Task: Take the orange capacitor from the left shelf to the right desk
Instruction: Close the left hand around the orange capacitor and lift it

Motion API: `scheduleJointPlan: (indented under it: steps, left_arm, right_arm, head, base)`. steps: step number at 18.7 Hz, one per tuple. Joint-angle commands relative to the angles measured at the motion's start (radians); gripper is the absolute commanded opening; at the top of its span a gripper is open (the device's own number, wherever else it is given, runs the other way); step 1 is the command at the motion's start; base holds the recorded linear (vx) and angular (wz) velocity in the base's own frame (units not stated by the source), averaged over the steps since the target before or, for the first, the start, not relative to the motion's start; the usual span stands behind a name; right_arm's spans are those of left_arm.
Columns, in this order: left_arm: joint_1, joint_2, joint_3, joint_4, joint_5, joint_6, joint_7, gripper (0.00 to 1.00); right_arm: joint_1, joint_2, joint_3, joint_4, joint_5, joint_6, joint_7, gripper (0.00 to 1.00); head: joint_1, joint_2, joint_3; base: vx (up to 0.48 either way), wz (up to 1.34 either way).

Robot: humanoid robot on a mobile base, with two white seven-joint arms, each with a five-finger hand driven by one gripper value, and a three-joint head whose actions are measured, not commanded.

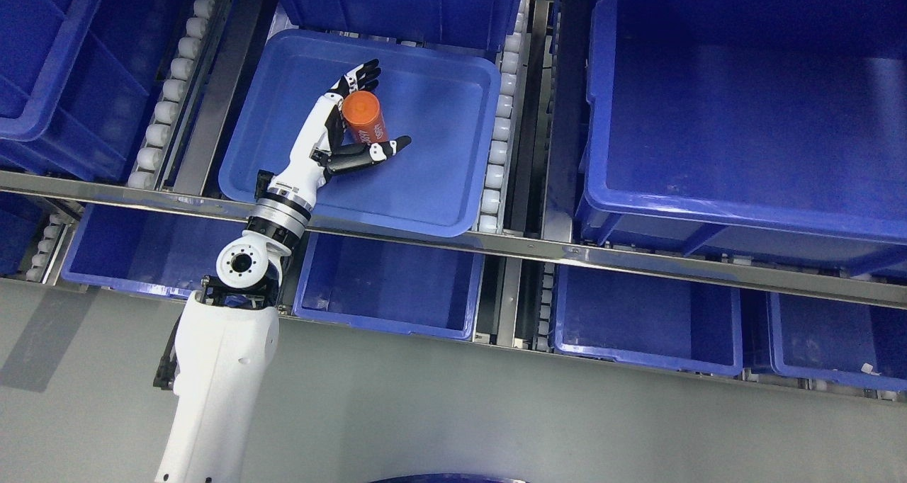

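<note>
Print on the orange capacitor [364,117] is too small to read.

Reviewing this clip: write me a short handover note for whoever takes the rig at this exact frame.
Left hand: reached into the blue tray on the shelf, fingers spread around the orange capacitor, not closed on it.
Right hand: not in view.
Capacitor: standing in the tray, between thumb and fingers.
Done: reach and approach.
Left: close the grasp, lift out of the tray, carry to the right desk, which is out of view, and set it down.
</note>
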State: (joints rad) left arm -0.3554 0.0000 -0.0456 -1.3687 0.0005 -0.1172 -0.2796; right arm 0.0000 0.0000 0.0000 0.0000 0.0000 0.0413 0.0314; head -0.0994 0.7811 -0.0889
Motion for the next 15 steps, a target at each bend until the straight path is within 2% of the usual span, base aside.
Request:
scheduleJointPlan:
  steps: [1,6,13,15]
  left_arm:
    - [-0.013,0.029,0.007,0.101,-0.016,-0.012,-0.003,0.72]
    - [-0.066,0.023,0.026,0.189,-0.016,-0.048,-0.001,0.57]
    - [-0.074,0.017,0.035,0.227,-0.011,-0.157,-0.006,0.23]
    - [-0.073,0.017,0.035,0.238,-0.004,-0.211,-0.006,0.06]
  right_arm:
    - [-0.002,-0.017,-0.011,-0.034,0.005,0.000,0.001,1.00]
    - [-0.002,-0.017,-0.011,-0.034,0.005,0.000,0.001,1.00]
    - [-0.002,-0.017,-0.011,-0.034,0.005,0.000,0.001,1.00]
    - [-0.002,-0.017,-0.011,-0.034,0.005,0.000,0.001,1.00]
  head:
    - [0.0000,0.000,0.000]
    - [0.0000,0.000,0.000]
    - [0.0000,0.000,0.000]
    - [0.0000,0.000,0.000]
  base:
    - [0.000,0.00]
    - [0.000,0.00]
    - [0.000,0.00]
    - [0.000,0.00]
